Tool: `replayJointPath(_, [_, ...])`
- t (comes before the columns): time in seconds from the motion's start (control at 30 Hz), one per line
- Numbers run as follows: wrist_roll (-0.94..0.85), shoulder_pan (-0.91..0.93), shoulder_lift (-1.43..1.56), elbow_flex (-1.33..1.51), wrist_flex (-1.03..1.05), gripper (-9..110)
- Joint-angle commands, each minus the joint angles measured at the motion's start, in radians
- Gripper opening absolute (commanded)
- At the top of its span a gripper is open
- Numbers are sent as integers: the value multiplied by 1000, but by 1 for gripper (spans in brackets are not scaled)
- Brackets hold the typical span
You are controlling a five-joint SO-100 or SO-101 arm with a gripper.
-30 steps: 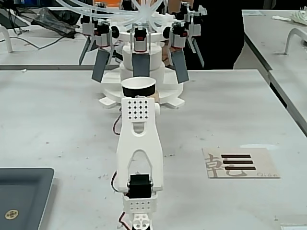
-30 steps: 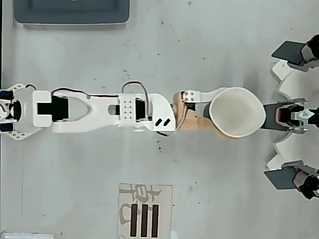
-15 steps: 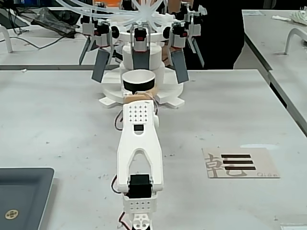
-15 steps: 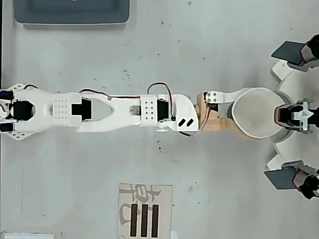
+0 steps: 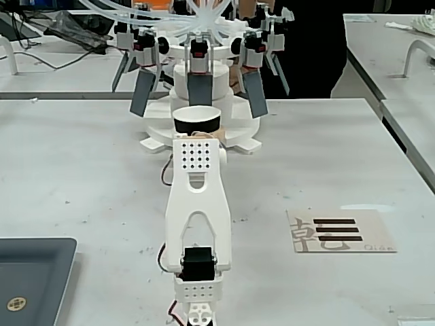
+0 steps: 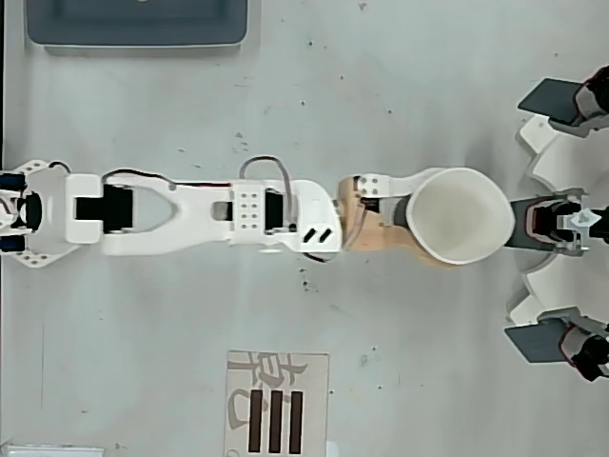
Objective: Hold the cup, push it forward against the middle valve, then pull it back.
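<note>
The cup [image 6: 460, 215] has a black wall and a white inside, and my gripper [image 6: 414, 221] is shut on its near side. One white finger [image 6: 379, 184] and one tan finger [image 6: 419, 253] clamp it. Its rim looks nearly round, and its far side touches the middle valve [image 6: 533, 221], a dark grey paddle. In the fixed view the cup [image 5: 197, 122] stands just below the upright middle valve [image 5: 199, 88]. There the white arm head [image 5: 198, 157] hides most of my gripper [image 5: 198, 136].
Slanted grey paddles [image 5: 143, 92] [image 5: 253, 93] flank the middle one on a white round stand [image 5: 234, 139] with clear tubes on top. A dark tray [image 6: 138, 24] and a card with black bars [image 6: 276, 405] lie beside the arm.
</note>
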Motion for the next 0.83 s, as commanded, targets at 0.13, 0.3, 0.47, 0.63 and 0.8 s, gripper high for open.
replayJointPath(0.13, [-9,9,310,259,-89,3])
replayJointPath(0.3, [-9,6,342,310,-104,3])
replayJointPath(0.47, [-9,2,341,314,-106,3])
replayJointPath(0.63, [-9,0,333,310,-106,3])
replayJointPath(0.8, [-9,0,328,308,-106,3])
